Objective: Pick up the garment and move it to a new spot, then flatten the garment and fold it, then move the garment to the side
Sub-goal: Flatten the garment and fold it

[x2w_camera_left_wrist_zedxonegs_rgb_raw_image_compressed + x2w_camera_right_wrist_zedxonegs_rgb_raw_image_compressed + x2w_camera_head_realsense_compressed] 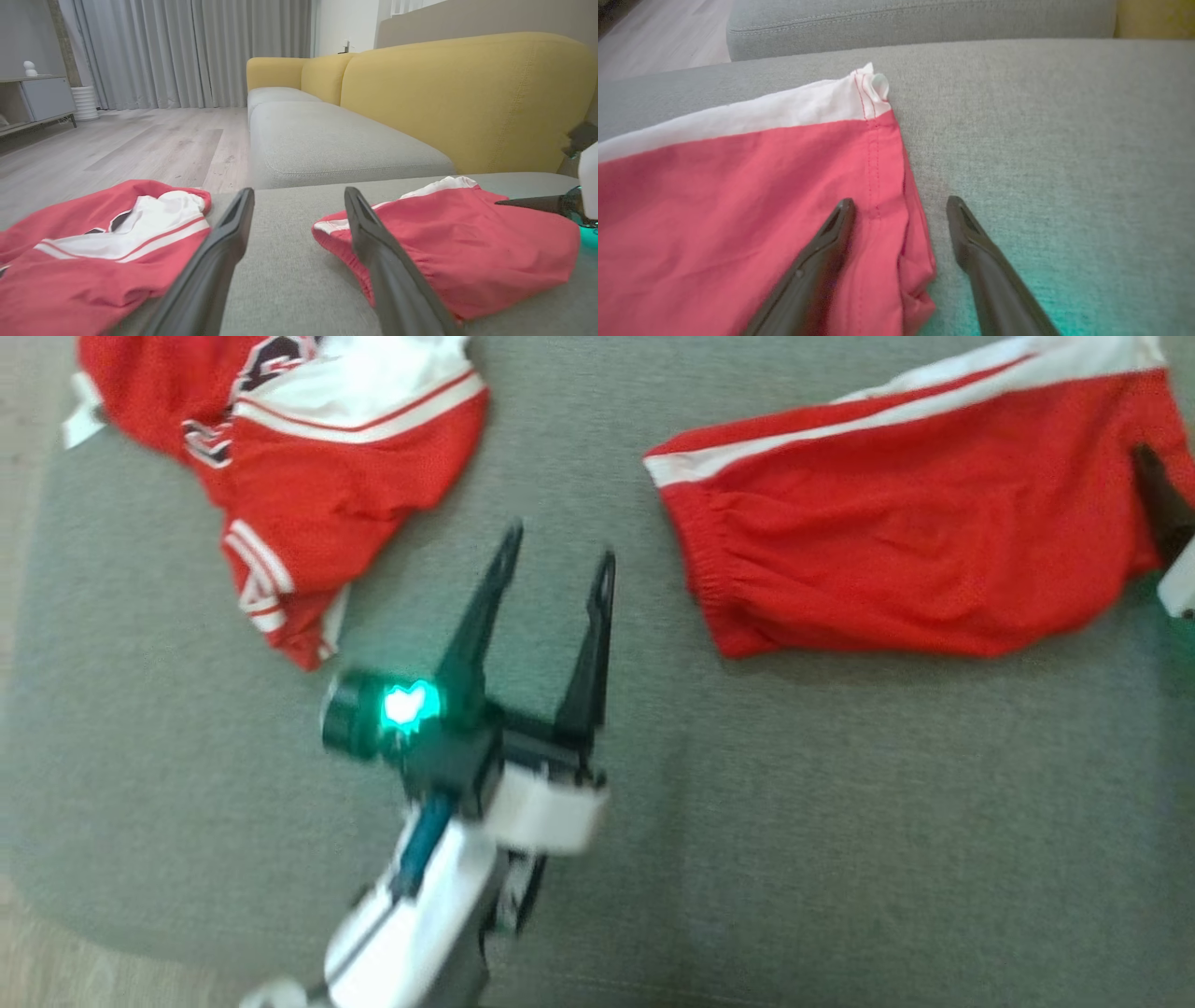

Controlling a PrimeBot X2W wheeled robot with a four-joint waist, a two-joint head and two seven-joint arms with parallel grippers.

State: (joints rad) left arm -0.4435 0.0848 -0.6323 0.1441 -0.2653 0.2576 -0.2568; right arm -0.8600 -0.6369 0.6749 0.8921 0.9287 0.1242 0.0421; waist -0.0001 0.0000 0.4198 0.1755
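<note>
Shorts [915,532] look folded, blurry though; left claw [559,543] and right claw [900,202] both gape empty. Moving aside remains, I'd say.

Two red-and-white garments lie well apart on a grey fabric seat cushion [840,821]. A crumpled jersey [317,485] sits at the head view's upper left. The shorts [915,551] lie flat at its upper right, their white stripe along the far edge, with grey cloth between the two.
</note>
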